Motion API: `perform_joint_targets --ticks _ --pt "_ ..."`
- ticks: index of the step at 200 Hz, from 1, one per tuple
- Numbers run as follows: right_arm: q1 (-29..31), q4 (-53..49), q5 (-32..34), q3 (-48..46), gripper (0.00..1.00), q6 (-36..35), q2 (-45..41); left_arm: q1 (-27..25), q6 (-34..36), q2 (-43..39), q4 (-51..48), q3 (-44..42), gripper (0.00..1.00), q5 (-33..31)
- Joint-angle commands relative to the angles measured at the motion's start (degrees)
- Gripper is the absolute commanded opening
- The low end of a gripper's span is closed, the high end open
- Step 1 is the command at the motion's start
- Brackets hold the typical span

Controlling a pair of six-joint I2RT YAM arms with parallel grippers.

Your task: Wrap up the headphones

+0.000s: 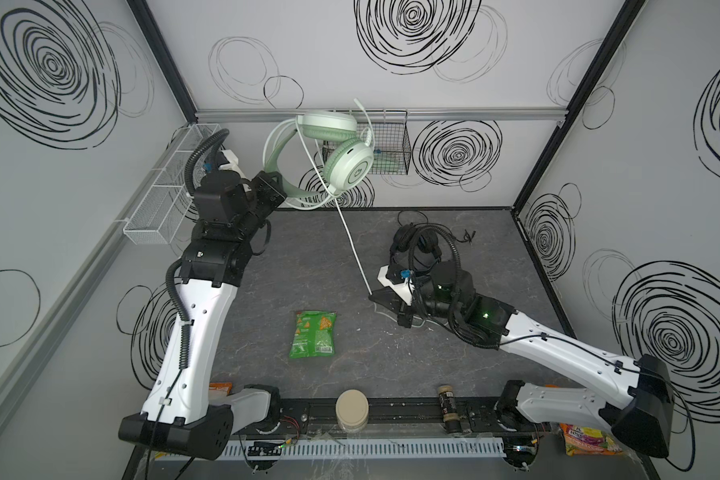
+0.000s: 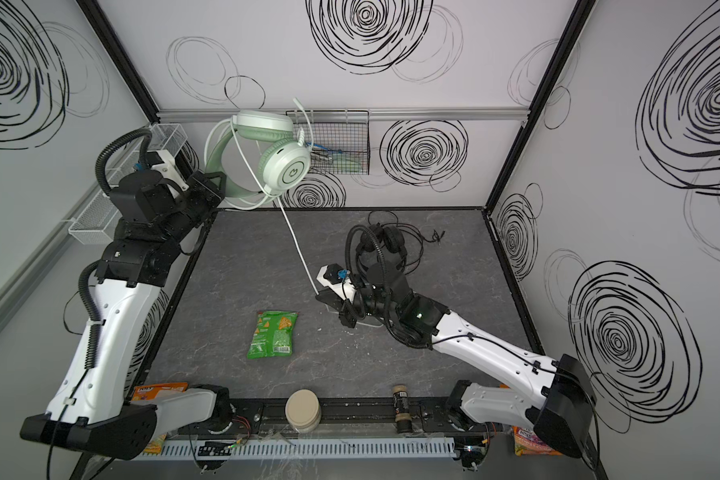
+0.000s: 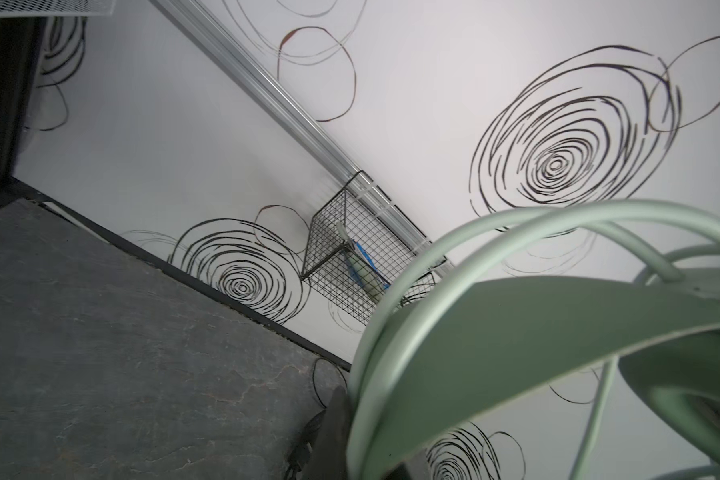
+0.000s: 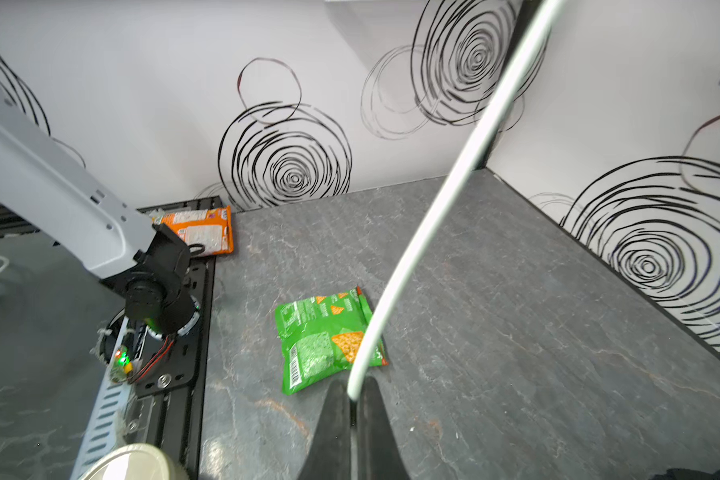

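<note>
Left gripper [image 1: 281, 189] is clamped on the headband [image 3: 516, 328] of the mint-green headset [image 1: 350, 168] and holds it aloft by the back wall, just in front of the black wire basket [image 1: 391, 141]. Its jaws are hidden in the left wrist view, where the band fills the picture close to the lens.

Right gripper [image 4: 352, 397] is closed on the pale cable [image 4: 433, 216], well above the table [image 1: 308, 257] and right of centre. In both top views the cable runs in a straight, taut line from the lower earcup down to my fingertips.

Black headset [image 2: 391, 239] lies on the table toward the back, partly hidden behind my right arm. Its black cable lies loose around it and is not yet wrapped.

Green chip bag [image 1: 312, 334] lies flat near the front and apart from the line.

Handling, as I judge it:
- The mint headset looks light, with hard smooth shells, soft cushions and a springy band.
- The crown of the band is the right hold, since it leaves both cups free to take turns.
- The cable is limp and slick, so it may slide through a pinch, and I should grip it short of the slack end.
- Turns laid on the smooth shells could slip off — the narrow neck between cup and band seems safer.
- A hard pull would load the joint where the cable enters the earcup, so I should go gently there.
</note>
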Motion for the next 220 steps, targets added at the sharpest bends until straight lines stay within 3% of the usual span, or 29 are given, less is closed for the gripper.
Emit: perform_joint_targets --ticks 1,42,67,97,153,194,220 --pt "1.9 -8.23 3.74 4.47 0.0 -4.69 -0.79 -1.94 5.81 -1.46 7.42 -1.31 0.0 -11.48" --pt "2.11 -15.67 10.35 12.96 0.0 -10.58 -1.61 -6.12 19.08 -2.41 9.11 -9.49 0.0 -23.09" --pt "4.18 -20.42 18.09 17.41 0.0 -19.38 -0.05 -13.16 32.32 -1.78 9.74 -11.05 0.0 -36.23" --pt "4.16 -18.88 23.98 19.78 0.0 -23.86 0.38 -14.21 38.77 -2.43 11.39 -13.75 0.0 -40.59" --pt "2.34 -15.17 35.0 26.85 0.0 -35.83 4.35 -20.23 52.77 -2.7 12.08 -18.1 0.0 -35.46" --pt "-1.8 -11.25 41.46 26.84 0.0 -40.04 5.46 -25.65 57.18 -1.48 3.33 -15.35 0.0 -33.3" --pt "-2.9 -10.73 42.88 26.41 0.0 -40.93 5.38 -29.09 56.88 -2.14 -2.42 -15.03 0.0 -26.79"
